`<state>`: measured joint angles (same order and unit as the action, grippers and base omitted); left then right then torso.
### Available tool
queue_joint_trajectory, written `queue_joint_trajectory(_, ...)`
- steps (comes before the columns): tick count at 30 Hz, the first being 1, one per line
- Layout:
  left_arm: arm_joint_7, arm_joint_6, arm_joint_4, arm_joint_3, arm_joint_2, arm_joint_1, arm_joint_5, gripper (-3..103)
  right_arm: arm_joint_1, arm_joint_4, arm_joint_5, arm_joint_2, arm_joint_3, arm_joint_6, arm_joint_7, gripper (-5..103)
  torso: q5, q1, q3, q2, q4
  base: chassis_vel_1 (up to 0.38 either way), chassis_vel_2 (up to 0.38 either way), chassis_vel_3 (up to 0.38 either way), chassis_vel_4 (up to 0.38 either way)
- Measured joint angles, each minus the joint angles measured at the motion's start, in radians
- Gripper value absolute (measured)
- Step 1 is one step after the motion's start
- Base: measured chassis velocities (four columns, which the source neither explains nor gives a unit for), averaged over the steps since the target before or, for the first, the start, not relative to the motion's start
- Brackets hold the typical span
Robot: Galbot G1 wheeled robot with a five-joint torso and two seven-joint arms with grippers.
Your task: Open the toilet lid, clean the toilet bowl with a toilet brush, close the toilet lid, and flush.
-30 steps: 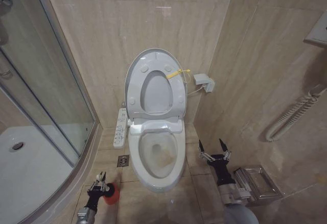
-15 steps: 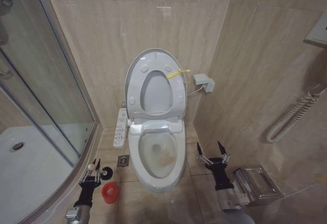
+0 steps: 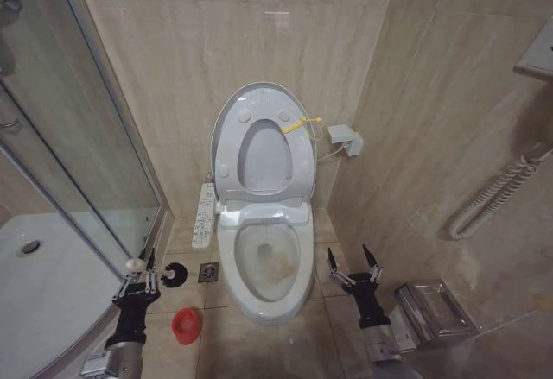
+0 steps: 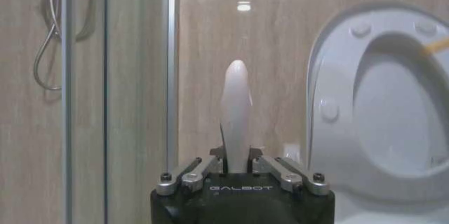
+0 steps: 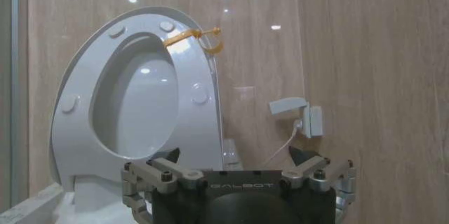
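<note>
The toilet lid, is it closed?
No, the toilet lid stands upright against the wall, and the stained bowl lies open below it.

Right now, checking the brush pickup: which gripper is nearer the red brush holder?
Left. The left gripper hangs well above and to the left of the red brush holder, gripping the brush handle; the right gripper hangs beyond the toilet bowl.

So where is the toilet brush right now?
The left gripper holds the toilet brush, lifted over the floor left of the toilet bowl, beside the shower glass.

"GALBOT" on left gripper [image 4: 237, 169] body; same on right gripper [image 5: 238, 167].
</note>
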<state>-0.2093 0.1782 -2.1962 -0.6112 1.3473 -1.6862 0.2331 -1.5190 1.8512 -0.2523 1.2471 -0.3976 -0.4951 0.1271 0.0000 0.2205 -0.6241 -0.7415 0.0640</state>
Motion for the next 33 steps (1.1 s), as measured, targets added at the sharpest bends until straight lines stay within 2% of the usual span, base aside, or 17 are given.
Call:
queue_joint_trajectory(1, -0.010, -0.025, -0.036, 0.006, -0.003, -0.005, 0.015, 18, 0.000, -0.001, 0.000, 0.000, -0.001, 0.000, 0.000, 100, 0.0001, 0.000, 0.000, 0.000, 0.0001, 0.000, 0.000, 0.000, 0.000)
queue_joint_trajectory(2, -0.010, -0.025, -0.036, 0.006, -0.003, -0.005, 0.015, 18, 0.000, -0.001, 0.000, 0.000, -0.001, 0.000, 0.000, 100, 0.0001, 0.000, 0.000, 0.000, 0.0001, 0.000, 0.000, 0.000, 0.000)
queue_joint_trajectory(5, -0.033, -0.110, -0.172, 0.037, -0.017, -0.023, 0.081, 18, -0.002, -0.001, 0.000, -0.003, -0.006, 0.001, -0.001, 100, 0.0002, 0.000, 0.000, 0.000, 0.0003, 0.000, 0.000, 0.000, 0.000)
queue_joint_trajectory(8, -0.039, -0.137, -0.230, 0.046, -0.028, -0.037, 0.109, 18, -0.002, -0.001, -0.001, -0.010, -0.011, 0.001, -0.001, 100, 0.0001, 0.000, 0.000, 0.000, 0.0003, 0.000, 0.000, 0.000, 0.000)
queue_joint_trajectory(13, -0.032, -0.150, -0.293, 0.052, -0.033, -0.053, 0.158, 18, -0.001, -0.003, -0.001, -0.016, -0.010, 0.002, -0.001, 100, 0.0002, 0.000, 0.000, 0.000, 0.0000, 0.000, 0.000, 0.000, 0.000)
queue_joint_trajectory(15, 0.015, -0.151, -0.307, 0.070, -0.023, -0.039, 0.214, 18, 0.000, -0.007, -0.001, -0.015, -0.007, 0.002, -0.001, 100, 0.0002, 0.000, 0.000, 0.000, -0.0002, 0.000, 0.000, 0.000, 0.000)
queue_joint_trajectory(17, 0.085, -0.113, -0.265, 0.098, -0.012, 0.002, 0.268, 18, -0.001, -0.008, 0.001, -0.011, -0.005, 0.002, -0.001, 100, 0.0005, 0.000, 0.000, 0.000, -0.0001, 0.000, 0.000, 0.000, 0.000)
queue_joint_trajectory(18, 0.085, -0.113, -0.265, 0.098, -0.012, 0.002, 0.268, 18, -0.001, -0.008, 0.001, -0.011, -0.005, 0.002, -0.001, 100, 0.0005, 0.000, 0.000, 0.000, -0.0001, 0.000, 0.000, 0.000, 0.000)
queue_joint_trajectory(21, 0.143, -0.055, -0.112, 0.155, 0.010, 0.091, 0.338, 18, -0.009, -0.008, 0.007, -0.008, -0.005, 0.002, -0.001, 100, 0.0001, 0.000, 0.000, 0.000, 0.0003, 0.000, 0.000, 0.000, 0.000)
queue_joint_trajectory(22, 0.143, -0.055, -0.112, 0.155, 0.010, 0.091, 0.338, 18, -0.009, -0.008, 0.007, -0.008, -0.005, 0.002, -0.001, 100, 0.0001, 0.000, 0.000, 0.000, 0.0003, 0.000, 0.000, 0.000, 0.000)
queue_joint_trajectory(24, 0.155, -0.025, -0.014, 0.171, 0.024, 0.128, 0.375, 18, -0.007, -0.012, 0.008, -0.012, 0.001, 0.002, -0.001, 100, -0.0001, 0.000, 0.000, 0.000, 0.0005, 0.000, 0.000, 0.000, 0.000)
queue_joint_trajectory(26, 0.167, 0.013, 0.087, 0.171, 0.041, 0.165, 0.389, 18, 0.000, -0.022, 0.009, -0.019, 0.012, 0.002, -0.004, 100, 0.0002, 0.000, 0.000, 0.000, -0.0007, 0.000, 0.000, 0.000, 0.000)
queue_joint_trajectory(27, 0.167, 0.013, 0.087, 0.171, 0.041, 0.165, 0.389, 18, 0.000, -0.022, 0.009, -0.019, 0.012, 0.002, -0.004, 100, 0.0002, 0.000, 0.000, 0.000, -0.0007, 0.000, 0.000, 0.000, 0.000)
queue_joint_trajectory(29, 0.186, 0.046, 0.185, 0.173, 0.053, 0.228, 0.412, 18, -0.009, -0.024, 0.011, -0.019, 0.011, 0.001, -0.006, 100, 0.0000, 0.000, 0.000, 0.000, 0.0000, 0.000, 0.000, 0.000, 0.000)
queue_joint_trajectory(30, 0.186, 0.046, 0.185, 0.173, 0.053, 0.228, 0.412, 18, -0.009, -0.024, 0.011, -0.019, 0.011, 0.001, -0.006, 100, 0.0000, 0.000, 0.000, 0.000, 0.0000, 0.000, 0.000, 0.000, 0.000)
queue_joint_trajectory(33, 0.212, 0.064, 0.293, 0.189, 0.069, 0.308, 0.467, 18, -0.018, -0.027, 0.017, -0.016, 0.006, 0.000, -0.006, 100, -0.0001, 0.000, 0.000, 0.000, 0.0003, 0.000, 0.000, 0.000, 0.000)
